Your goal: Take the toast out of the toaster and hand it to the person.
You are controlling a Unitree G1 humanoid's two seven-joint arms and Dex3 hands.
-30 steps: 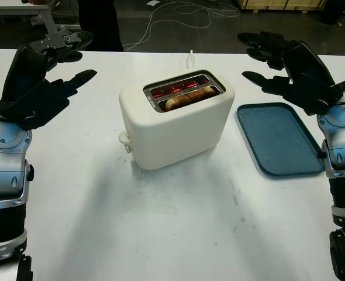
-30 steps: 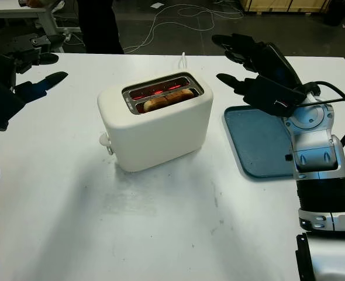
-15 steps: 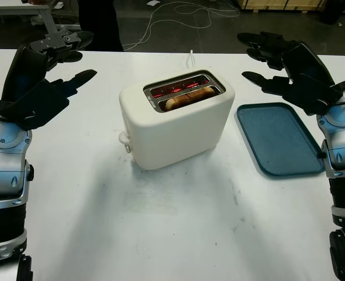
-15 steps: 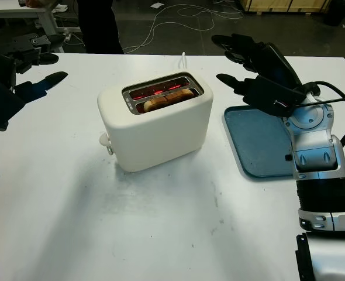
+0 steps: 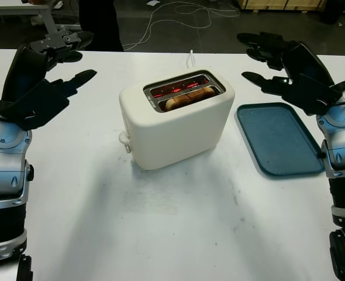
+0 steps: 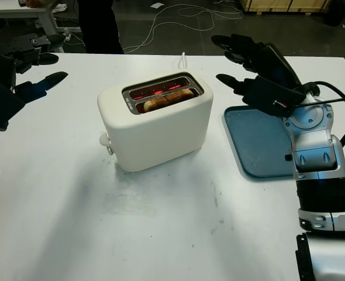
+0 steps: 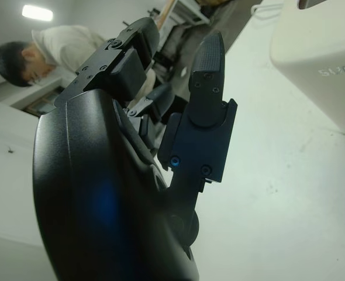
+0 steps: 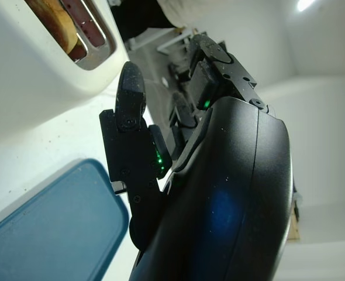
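Toast (image 5: 187,98) is seen seated in the near slot of the toaster (image 5: 175,120), its browned top edge just below the chrome rim; the far slot glows red. The toaster, cream-coloured, is set upright on the white table (image 5: 161,222), slots angled, with a knob (image 5: 124,139) on its left end face. A white cord (image 5: 192,57) is trailed from behind the toaster toward the table's far edge.

To the right of the toaster, apart from it, a blue tray (image 5: 279,137) is laid flat on the table.

The left hand (image 5: 41,76) is held raised, well left of the toaster, fingers uncurled and nothing gripped. The right hand (image 5: 286,67) is held raised to the right of the toaster, above the tray's far end, likewise unclenched and holding nothing.

Beyond the toaster, past the table's far edge, dark trouser legs (image 5: 99,23) of a person are noted. In the left wrist view a person (image 7: 41,50) in a light top is seen, possibly seated at a desk; detail is poor there.
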